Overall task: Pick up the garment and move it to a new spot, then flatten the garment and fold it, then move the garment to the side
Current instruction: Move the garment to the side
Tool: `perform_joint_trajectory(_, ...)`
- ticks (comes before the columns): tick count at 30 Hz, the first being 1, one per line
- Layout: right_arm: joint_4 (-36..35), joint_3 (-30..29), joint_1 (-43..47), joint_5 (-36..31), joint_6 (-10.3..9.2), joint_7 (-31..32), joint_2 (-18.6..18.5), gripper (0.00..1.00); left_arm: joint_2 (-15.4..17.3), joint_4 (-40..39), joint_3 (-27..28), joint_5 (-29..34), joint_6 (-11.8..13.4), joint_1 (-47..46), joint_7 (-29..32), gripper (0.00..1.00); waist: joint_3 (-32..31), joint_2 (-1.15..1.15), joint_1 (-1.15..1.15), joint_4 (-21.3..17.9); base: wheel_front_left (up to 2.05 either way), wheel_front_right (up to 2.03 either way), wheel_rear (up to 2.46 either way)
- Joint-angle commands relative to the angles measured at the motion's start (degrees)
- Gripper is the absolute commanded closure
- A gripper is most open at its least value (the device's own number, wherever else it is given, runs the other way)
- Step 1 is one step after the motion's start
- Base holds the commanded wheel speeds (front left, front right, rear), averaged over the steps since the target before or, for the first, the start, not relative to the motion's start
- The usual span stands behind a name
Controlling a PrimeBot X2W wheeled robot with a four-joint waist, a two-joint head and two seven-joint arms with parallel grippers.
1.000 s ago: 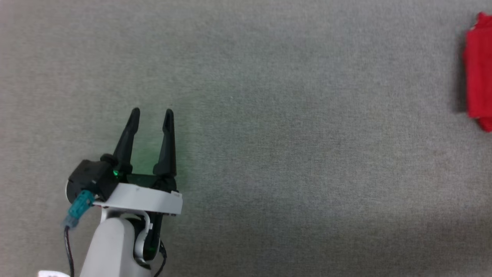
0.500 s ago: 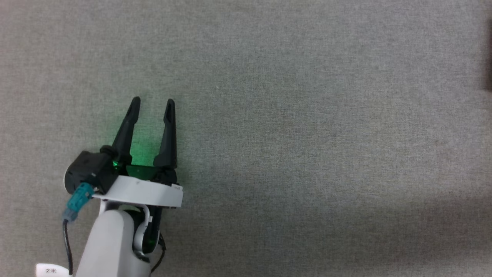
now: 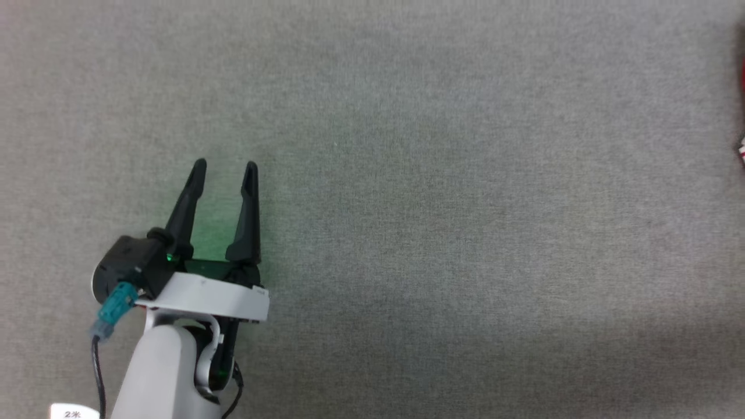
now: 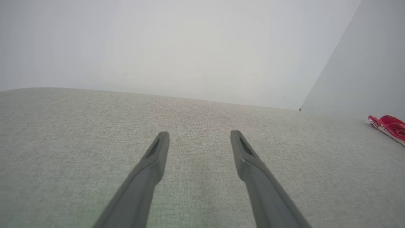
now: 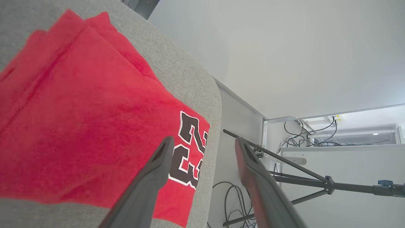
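The garment [image 5: 79, 126], a red shirt lying in flat layers with a black, white-outlined "23" at one corner, rests at the rounded end of a grey fabric-covered worktop [image 3: 465, 221]. The right wrist view shows it close up. It covers the left half of that picture, with the number just beside the worktop's edge. The right tool [image 5: 204, 142] rises from the bottom of that picture with its two dark fingers spread apart and nothing between them. One finger crosses the garment's lower part right beside the number. The other lies past the worktop's edge, against a black tripod [image 5: 300, 177] and loose cables [image 5: 231, 196] on the floor below. This second finger does not touch the cloth; whether the first one does cannot be told. The head view gives the wider layout. The left tool [image 3: 224, 166] sits at the lower left over bare worktop, fingers parted and empty, with a green glow on the fabric between them. The garment is no more than a sliver of red and white at the far right edge, well apart from this tool. The left wrist view shows the same gap from low down: a thin red and white strip at the far right, bare worktop ahead of the spread fingers, and a pale wall [image 4: 190, 47] behind.
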Motion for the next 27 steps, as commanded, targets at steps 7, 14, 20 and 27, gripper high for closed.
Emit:
perform_joint_trajectory(7,-1.81,-2.72,2.17,-0.32,-0.09,-2.66,3.57,0.0,0.86,1.09,0.84,-0.57,0.03,2.96,-0.16,0.0,-6.87,0.0,0.0,-0.42,0.0,0.0,0.0)
perform_joint_trajectory(14,-3.89,-5.7,5.76,2.23,-0.09,-7.47,8.95,0.0,1.76,2.74,1.46,-1.55,0.03,5.75,-0.16,0.0,-12.56,0.0,0.0,-1.14,0.0,0.0,0.0)
perform_joint_trajectory(20,-8.48,-7.78,12.34,4.82,-0.09,-13.76,14.75,0.0,2.38,3.8,3.21,-2.54,0.03,8.96,-0.16,0.0,-17.36,0.0,0.0,-2.09,0.0,0.0,0.0)
perform_joint_trajectory(27,-13.05,-11.91,22.3,4.84,-0.09,-22.24,20.44,0.0,3.35,4.16,4.43,-3.94,0.03,12.72,-0.16,0.0,-21.78,0.0,0.0,-2.34,0.0,0.0,0.0)
